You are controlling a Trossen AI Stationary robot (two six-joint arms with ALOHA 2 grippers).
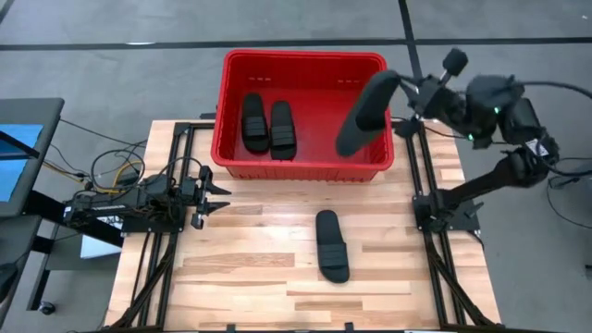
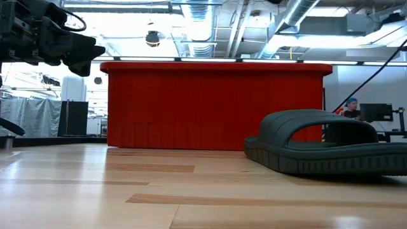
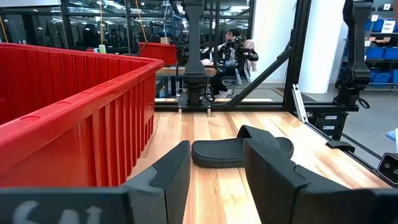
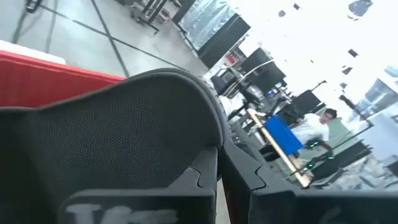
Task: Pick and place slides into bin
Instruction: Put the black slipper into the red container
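Wooden table [image 1: 250, 268], pale butcher-block planks, edged by black frame rails. Red bin [image 1: 301, 166] stands at twelve o'clock, against the far edge. One black slide [image 1: 330, 245] lies flat on the bare planks at about five o'clock from centre, well apart from the bin.

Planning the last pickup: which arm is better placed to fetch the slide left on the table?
Probably left. Its open, empty claw rests at the table's left edge, facing the lone slide. The right claw is busy, holding a slide above the bin.
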